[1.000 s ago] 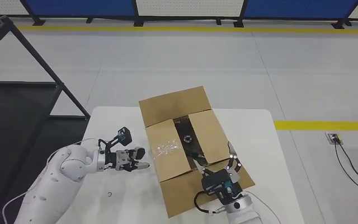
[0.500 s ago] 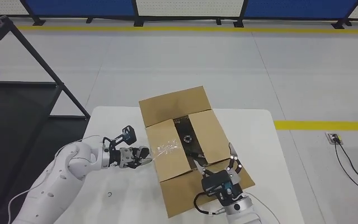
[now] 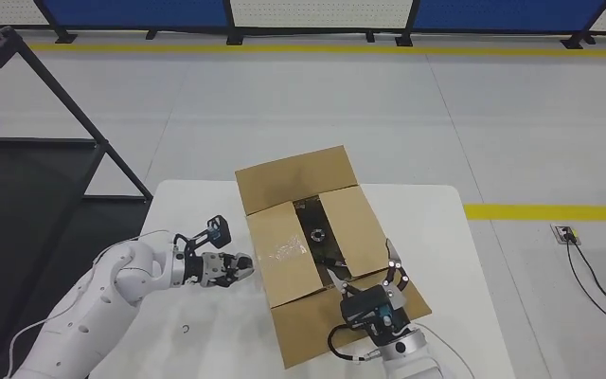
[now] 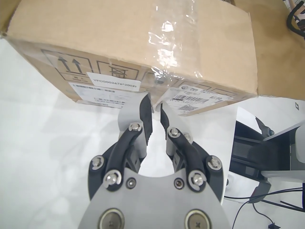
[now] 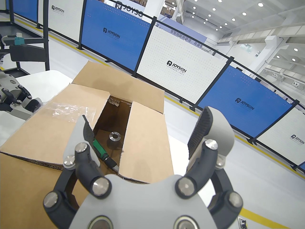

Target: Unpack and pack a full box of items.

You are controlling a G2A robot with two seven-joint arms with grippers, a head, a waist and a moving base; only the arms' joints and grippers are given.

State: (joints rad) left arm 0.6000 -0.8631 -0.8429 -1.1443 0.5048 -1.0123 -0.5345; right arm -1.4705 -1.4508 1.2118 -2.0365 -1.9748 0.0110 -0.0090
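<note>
Cardboard box (image 3: 284,261) sits on the white desk (image 3: 189,213), its two top flaps lying nearly flat with a gap between them. Inside the gap lie a green-handled screwdriver (image 5: 100,150) and a metal ring (image 5: 114,137) just beside it. Clear tape (image 4: 171,44) crinkles across one flap and down the box's labelled side. Left hand (image 4: 154,102) is at that side, fingers drawn almost together by the labels. Right hand (image 5: 145,116) hovers over the box's end nearest the robot, fingers wide apart.
</note>
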